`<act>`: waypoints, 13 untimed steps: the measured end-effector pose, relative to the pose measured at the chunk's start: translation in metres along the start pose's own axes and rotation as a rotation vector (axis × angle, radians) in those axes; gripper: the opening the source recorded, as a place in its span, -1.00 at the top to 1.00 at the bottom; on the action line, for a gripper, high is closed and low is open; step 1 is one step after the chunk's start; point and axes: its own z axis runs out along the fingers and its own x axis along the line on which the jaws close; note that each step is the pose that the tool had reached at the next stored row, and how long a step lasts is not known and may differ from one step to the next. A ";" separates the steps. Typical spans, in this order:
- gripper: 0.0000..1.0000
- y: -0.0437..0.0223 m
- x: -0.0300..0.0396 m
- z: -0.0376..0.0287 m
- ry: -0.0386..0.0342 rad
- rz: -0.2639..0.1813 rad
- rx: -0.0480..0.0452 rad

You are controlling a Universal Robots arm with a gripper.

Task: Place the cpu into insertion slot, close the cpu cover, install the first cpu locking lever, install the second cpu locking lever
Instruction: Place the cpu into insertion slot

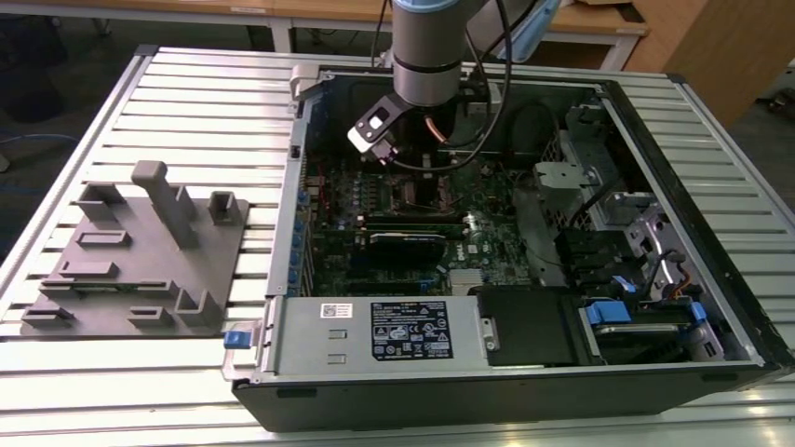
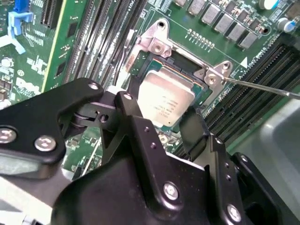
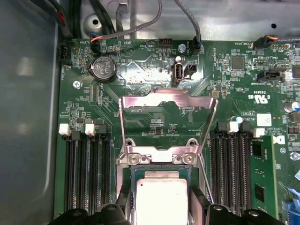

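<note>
The cpu [image 2: 168,93], a silvery square chip, lies in the insertion slot [image 2: 187,62] on the green board. My gripper [image 2: 161,112] is right over it, with a black finger standing clear of each of two opposite edges of the chip. The first wrist view shows the cpu [image 3: 161,190] between my gripper's [image 3: 161,211] two fingers [image 3: 123,210], inside the insertion slot [image 3: 159,172]. The cpu cover [image 3: 168,99] stands raised on its hinge behind the slot, its square window open. A thin locking lever [image 2: 262,88] sticks out sideways, unlatched. In the exterior view my gripper [image 1: 416,172] reaches down into the computer case [image 1: 695,158].
Long black memory slots [image 3: 86,168] flank the socket on both sides [image 3: 232,164]. Cables [image 3: 187,18] run along the case wall beyond the board. A grey fixture plate [image 1: 137,251] lies on the slatted table at the exterior view's left. The power supply [image 1: 372,331] fills the case's near edge.
</note>
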 end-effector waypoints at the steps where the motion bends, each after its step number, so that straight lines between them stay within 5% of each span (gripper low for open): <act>1: -0.22 0.0001 0.0000 -0.0013 0.0000 0.000 0.0000; 8: -0.22 0.0009 -0.0002 -0.0100 0.0000 0.000 0.0000; 13: -0.22 0.0009 -0.0002 -0.0101 0.0002 0.000 -0.0001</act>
